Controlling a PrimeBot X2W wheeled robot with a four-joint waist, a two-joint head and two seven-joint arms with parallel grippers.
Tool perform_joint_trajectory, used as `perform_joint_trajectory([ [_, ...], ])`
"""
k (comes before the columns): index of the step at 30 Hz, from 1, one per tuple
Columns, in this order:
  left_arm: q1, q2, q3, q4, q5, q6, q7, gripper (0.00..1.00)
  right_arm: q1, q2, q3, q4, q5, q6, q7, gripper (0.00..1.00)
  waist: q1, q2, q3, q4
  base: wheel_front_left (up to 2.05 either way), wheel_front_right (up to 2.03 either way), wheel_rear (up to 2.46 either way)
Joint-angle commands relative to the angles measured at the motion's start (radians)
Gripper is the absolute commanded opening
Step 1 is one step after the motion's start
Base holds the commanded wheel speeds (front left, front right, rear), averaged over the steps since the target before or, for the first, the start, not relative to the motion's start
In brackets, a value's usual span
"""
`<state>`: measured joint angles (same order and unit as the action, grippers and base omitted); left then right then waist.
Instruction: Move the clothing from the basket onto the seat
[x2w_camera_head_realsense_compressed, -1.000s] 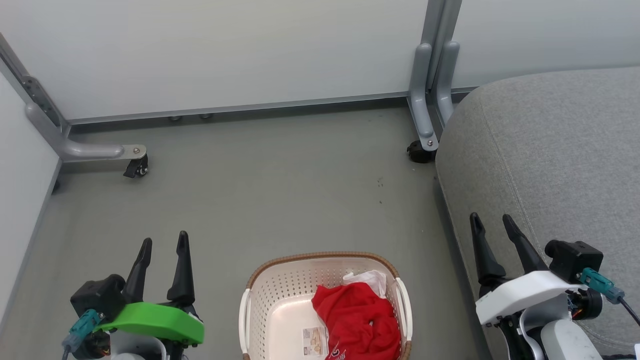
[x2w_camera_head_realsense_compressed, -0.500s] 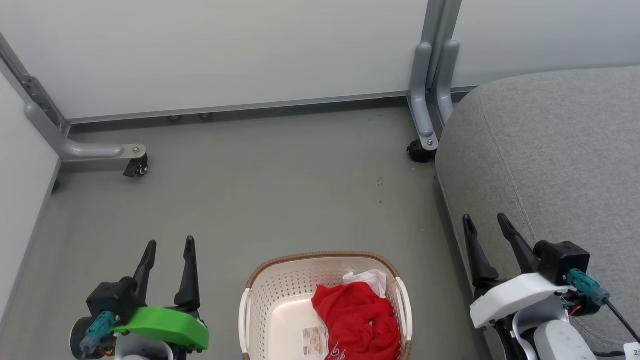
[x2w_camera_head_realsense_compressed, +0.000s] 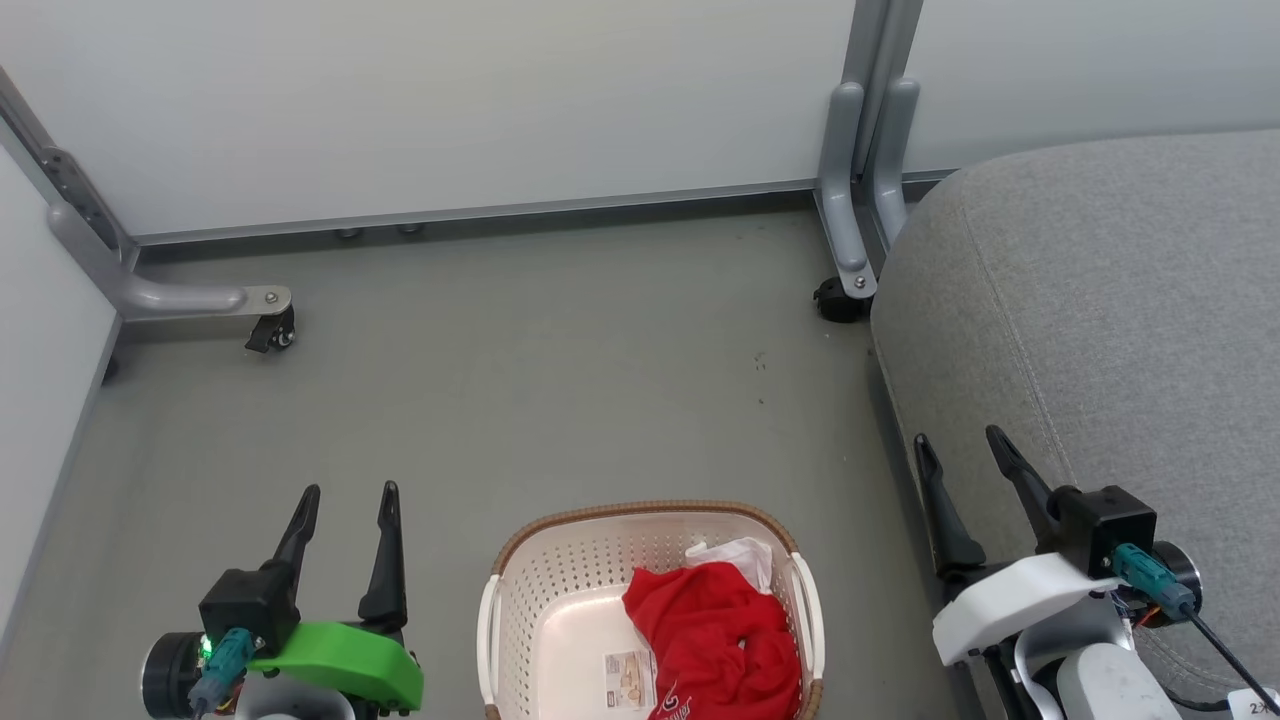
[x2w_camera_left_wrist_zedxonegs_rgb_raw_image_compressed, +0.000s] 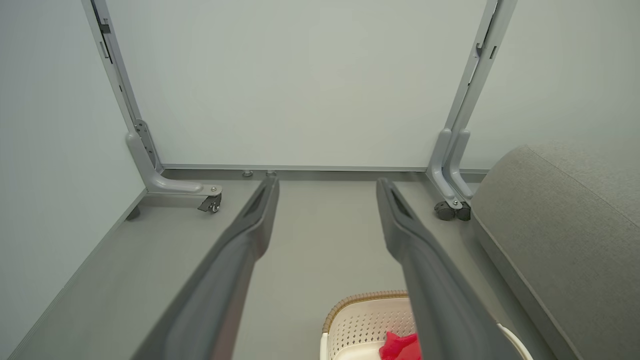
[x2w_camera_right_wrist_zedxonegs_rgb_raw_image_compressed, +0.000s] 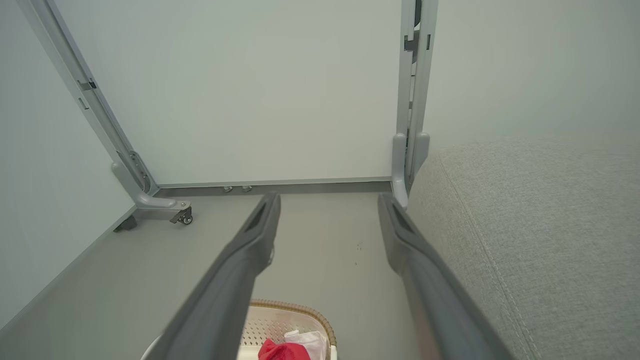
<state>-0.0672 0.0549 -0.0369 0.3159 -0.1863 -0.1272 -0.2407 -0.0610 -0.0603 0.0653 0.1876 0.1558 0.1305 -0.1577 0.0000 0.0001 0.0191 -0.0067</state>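
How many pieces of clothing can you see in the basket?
2: a red garment heaped in the basket's right half, and a white piece just beyond it. The red heap may hold more.

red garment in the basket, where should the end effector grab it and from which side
Pinch the raised crumpled fold atop the red garment, coming straight down: the basket walls block side approaches, and the pile lies against its right wall, nearer the open right end effector.

Lab bay, castered partition panels (x2w_camera_head_realsense_compressed: 450, 110)
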Motion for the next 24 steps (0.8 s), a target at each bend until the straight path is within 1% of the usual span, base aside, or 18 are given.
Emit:
perform_joint_trajectory([
  [1, 0.003, 0.002, 0.002, 0.003, 0.019, -0.002, -0.009, 1.00, 0.012, 0.000, 0.002, -0.006, -0.025, 0.000, -0.007, 1.00, 0.0000, -0.0001, 0.001, 0.000, 0.00, 0.00, 0.00],
  [11, 0.003, -0.001, 0.008, 0.019, 0.077, -0.002, -0.028, 1.00, 0.016, 0.003, 0.004, -0.007, -0.080, 0.000, -0.020, 1.00, 0.0000, -0.0001, 0.004, 0.003, 0.00, 0.00, 0.00],
  [24, -0.005, -0.003, 0.022, 0.025, 0.067, -0.001, -0.025, 1.00, 0.004, 0.005, -0.002, -0.005, -0.058, 0.000, -0.018, 1.00, 0.0000, -0.0001, 0.014, 0.006, 0.00, 0.00, 0.00],
])
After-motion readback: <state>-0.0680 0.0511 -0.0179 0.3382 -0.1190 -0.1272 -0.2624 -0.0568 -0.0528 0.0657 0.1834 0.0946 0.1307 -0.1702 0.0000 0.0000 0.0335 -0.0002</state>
